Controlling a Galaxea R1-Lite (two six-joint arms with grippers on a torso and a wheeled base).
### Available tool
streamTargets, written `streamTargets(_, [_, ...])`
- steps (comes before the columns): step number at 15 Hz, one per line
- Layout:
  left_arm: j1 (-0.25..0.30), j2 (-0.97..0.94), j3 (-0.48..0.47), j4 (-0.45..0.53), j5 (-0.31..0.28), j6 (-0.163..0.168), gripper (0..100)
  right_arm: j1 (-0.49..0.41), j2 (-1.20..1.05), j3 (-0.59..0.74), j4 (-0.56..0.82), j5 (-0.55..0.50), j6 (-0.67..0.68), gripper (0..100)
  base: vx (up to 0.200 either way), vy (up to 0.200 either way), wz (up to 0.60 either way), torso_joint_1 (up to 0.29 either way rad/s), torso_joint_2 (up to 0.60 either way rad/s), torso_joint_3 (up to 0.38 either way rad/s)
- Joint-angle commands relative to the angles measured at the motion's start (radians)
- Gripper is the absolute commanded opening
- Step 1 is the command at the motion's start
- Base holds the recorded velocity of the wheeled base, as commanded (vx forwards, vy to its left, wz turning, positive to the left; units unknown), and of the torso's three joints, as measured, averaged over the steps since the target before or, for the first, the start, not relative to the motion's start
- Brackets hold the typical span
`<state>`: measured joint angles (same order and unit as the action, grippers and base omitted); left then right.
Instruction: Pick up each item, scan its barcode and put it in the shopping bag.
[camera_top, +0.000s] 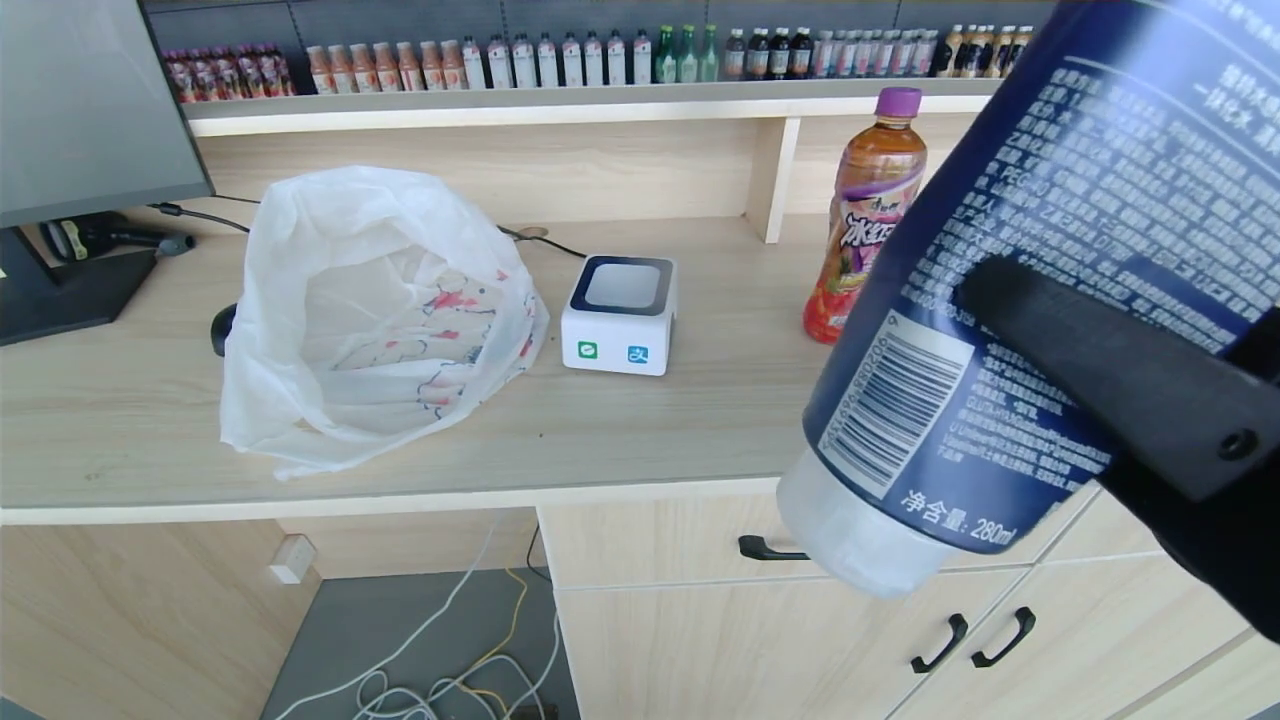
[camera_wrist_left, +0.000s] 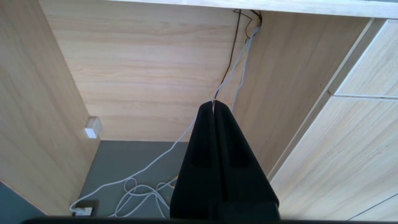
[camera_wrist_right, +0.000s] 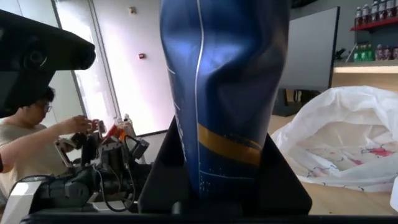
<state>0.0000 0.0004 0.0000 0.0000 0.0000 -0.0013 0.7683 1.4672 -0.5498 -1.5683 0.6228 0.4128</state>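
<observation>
Blue bottle (camera_top: 1000, 300) in right fingers (camera_top: 1100, 370) slants, probable base down-left.

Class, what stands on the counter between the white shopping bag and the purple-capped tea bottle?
In the head view, a small white barcode scanner stands on the counter between the shopping bag and the tea bottle.

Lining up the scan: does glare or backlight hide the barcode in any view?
Head view: the barcode on the blue bottle is evenly lit, bars distinct; a pale glare streak crosses the bottle higher up. Right wrist view: bottle backlit by bright windows, its face shaded.
</observation>
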Motion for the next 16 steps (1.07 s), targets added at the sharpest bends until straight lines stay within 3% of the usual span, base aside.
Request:
streamTargets(1, [0.0,0.0,0.0,0.0,0.0,0.0,0,-0.001,-0.033,0.002,0.036,-0.005,-0.051,0,0.0,0.0,0.0,0.0,0.0,0.0])
streamTargets(4, [0.0,0.0,0.0,0.0,0.0,0.001,0,-0.038,-0.079,0.008,0.195,-0.089,-0.249,0,0.0,0.0,0.0,0.0,0.0,0.0])
streamTargets(6, [0.0,0.0,0.0,0.0,0.0,0.001,0,-0.029,-0.14,0.021,0.29,-0.198,-0.312,0,0.0,0.0,0.0,0.0,0.0,0.0])
streamTargets(7, [-0.002,0.0,0.0,0.0,0.0,0.001,0,-0.029,-0.156,0.021,0.32,-0.311,-0.353,0,0.0,0.0,0.0,0.0,0.0,0.0])
streamTargets(9, [-0.002,0.0,0.0,0.0,0.0,0.001,0,-0.024,-0.165,0.036,0.332,-0.535,-0.417,0,0.0,0.0,0.0,0.0,0.0,0.0])
streamTargets(13, [0.0,0.0,0.0,0.0,0.0,0.001,0,-0.026,-0.168,0.051,0.326,-0.765,-0.483,0,0.0,0.0,0.0,0.0,0.0,0.0])
streamTargets(14, [0.0,0.0,0.0,0.0,0.0,0.001,0,-0.026,-0.179,0.091,0.314,-0.87,-0.509,0,0.0,0.0,0.0,0.0,0.0,0.0])
streamTargets(16, [0.0,0.0,0.0,0.0,0.0,0.0,0,-0.043,-0.174,0.106,0.312,-0.891,-0.505,0,0.0,0.0,0.0,0.0,0.0,0.0])
